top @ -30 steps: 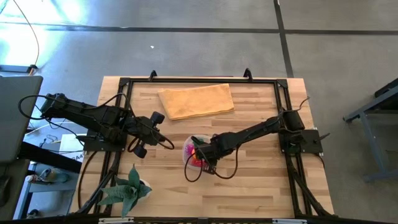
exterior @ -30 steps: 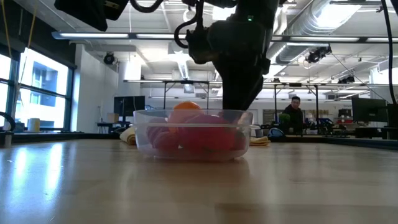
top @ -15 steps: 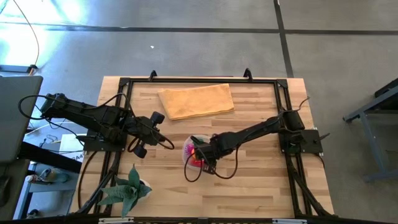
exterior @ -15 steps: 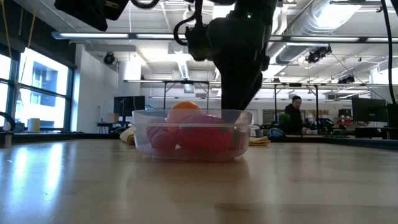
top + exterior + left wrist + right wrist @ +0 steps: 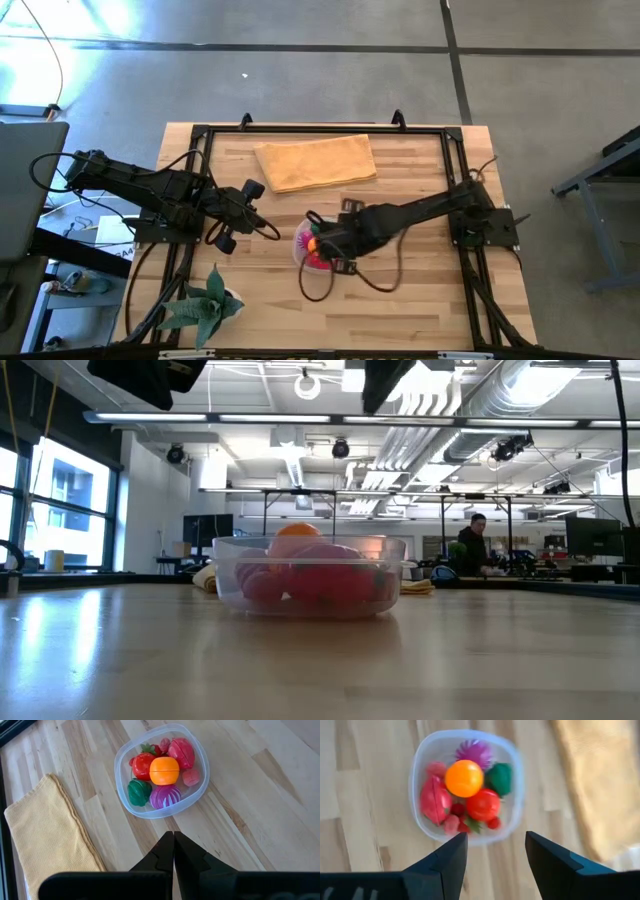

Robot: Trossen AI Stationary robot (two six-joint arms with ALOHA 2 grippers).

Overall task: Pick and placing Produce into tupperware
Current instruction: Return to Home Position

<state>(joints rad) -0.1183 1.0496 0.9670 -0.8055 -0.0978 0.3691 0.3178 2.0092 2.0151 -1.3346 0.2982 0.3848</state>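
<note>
At the near edge of the table [image 5: 420, 290], at 8 o'clock from the tupperware [image 5: 415, 780], stands a spiky green plant [image 5: 205, 305], well apart from it. The tupperware sits mid-table and holds the produce [image 5: 164, 770]: an orange on top, touching a tomato [image 5: 143, 765], a green pepper [image 5: 138, 791], a purple striped piece [image 5: 165, 796] and pink-red pieces. No piece shows loose on the wood.

The right gripper [image 5: 495, 841] hangs straight above the container, fingers spread and empty. The left gripper [image 5: 173, 837] waits at 10 o'clock from it, fingers pressed together on nothing.

At 12 o'clock lies a tan cloth [image 5: 315, 162]. Far behind, a person [image 5: 473, 545] is in the room.

The toys look light, hard and smooth, and the round ones would likely roll, so a pinch across the widest middle suits them. The thin container would probably slide and is best taken by its rim.
</note>
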